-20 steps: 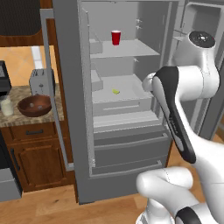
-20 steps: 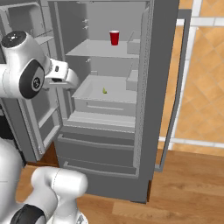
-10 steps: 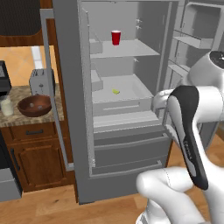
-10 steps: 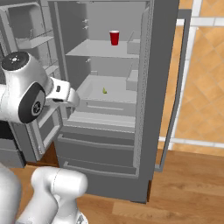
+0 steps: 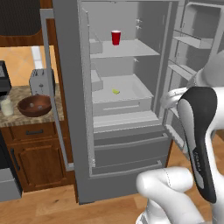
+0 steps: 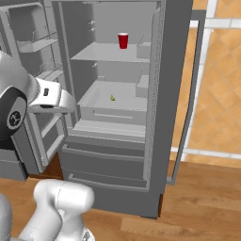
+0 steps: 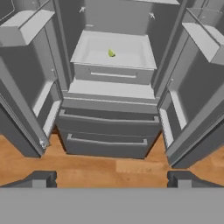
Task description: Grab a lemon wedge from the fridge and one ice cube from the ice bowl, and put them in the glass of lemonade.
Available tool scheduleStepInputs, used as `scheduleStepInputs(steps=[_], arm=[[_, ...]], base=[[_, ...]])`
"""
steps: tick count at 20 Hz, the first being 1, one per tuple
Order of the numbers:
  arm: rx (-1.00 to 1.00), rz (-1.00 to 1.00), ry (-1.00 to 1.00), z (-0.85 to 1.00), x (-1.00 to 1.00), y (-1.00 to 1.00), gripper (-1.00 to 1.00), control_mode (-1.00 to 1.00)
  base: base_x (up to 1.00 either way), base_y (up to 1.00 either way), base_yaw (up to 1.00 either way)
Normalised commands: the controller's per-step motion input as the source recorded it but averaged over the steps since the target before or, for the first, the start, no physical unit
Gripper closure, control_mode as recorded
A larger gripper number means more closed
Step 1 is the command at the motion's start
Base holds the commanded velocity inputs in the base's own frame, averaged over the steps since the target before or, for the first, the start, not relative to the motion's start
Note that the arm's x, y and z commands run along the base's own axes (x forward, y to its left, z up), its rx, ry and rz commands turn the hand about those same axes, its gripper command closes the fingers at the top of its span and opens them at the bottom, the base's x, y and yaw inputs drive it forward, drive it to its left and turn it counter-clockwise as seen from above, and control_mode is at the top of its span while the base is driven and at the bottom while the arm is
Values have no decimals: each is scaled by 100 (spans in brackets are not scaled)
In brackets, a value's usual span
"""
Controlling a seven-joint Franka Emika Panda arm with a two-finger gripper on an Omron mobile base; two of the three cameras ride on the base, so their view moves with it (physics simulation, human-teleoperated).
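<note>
Your arm has drawn back and lowered before the open fridge [image 5: 127,144], claw [image 7: 111,179] spread wide and empty, squaring up on the lemon wedge [image 7: 111,53] on the lower shelf, while the left base view alone shows the ice bowl [image 5: 35,105] and the glass of lemonade [image 5: 6,106] waiting on the tabletop [image 5: 17,120].

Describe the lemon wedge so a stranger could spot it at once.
Look into the open grey fridge, doors swung wide. Two shelves show: the upper carries a red cup; the lower is a white tray-like shelf just above the drawers. The lemon wedge lies alone on that lower shelf, a tiny yellow-green sliver, far smaller than the cup and the only coloured speck there.
</note>
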Motion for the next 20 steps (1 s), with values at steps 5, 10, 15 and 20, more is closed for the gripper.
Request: scheduleStepInputs(steps=[5,10,15,20], arm=[[0,0,0,-13,-2,0,-100,-100],[1,0,1,-22,-21,0,-100,-100],[0,0,0,0,-30,0,-100,-100],[0,0,-1,0,-19,0,-100,-100]], base=[[0,0,0],[0,0,0],[0,0,0],[0,0,0]])
